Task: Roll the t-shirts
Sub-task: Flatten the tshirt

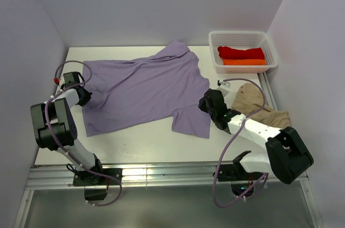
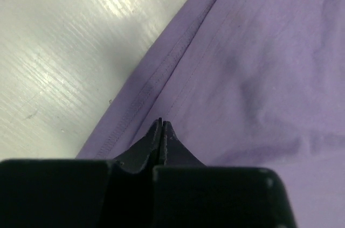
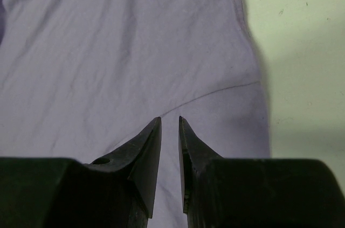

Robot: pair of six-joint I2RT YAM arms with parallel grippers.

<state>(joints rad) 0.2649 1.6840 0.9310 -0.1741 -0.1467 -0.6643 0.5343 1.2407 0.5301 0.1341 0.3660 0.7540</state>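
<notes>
**Q:** Where do the t-shirts lie?

**A:** The lavender t-shirt (image 1: pixel 145 88) is spread flat across the middle of the table (image 1: pixel 135 144), collar toward the right; the beige t-shirt (image 1: pixel 253 104) lies crumpled at the right, beside the right arm; the red t-shirt (image 1: pixel 241 52) and the orange t-shirt (image 1: pixel 244 62) sit folded side by side in the white mesh basket (image 1: pixel 237 33) at the far right corner, red on the far side.

**Q:** How does the left gripper (image 1: pixel 85 97) stand?

**A:** It is at the left edge of the lavender shirt; in the wrist view its fingers (image 2: pixel 153 144) are pressed together, tips just inside the stitched hem (image 2: pixel 156 77); whether any cloth is caught between them cannot be told.

**Q:** And the right gripper (image 1: pixel 204 103)?

**A:** It is at the shirt's right side, by the near-right sleeve; in its wrist view the fingers (image 3: pixel 148 142) stand slightly apart, with a narrow gap through which lavender cloth shows; a curved seam (image 3: pixel 215 92) crosses just beyond the tips; bare table lies to the right of the cloth's edge; no cloth is seen gripped between the fingers.
</notes>
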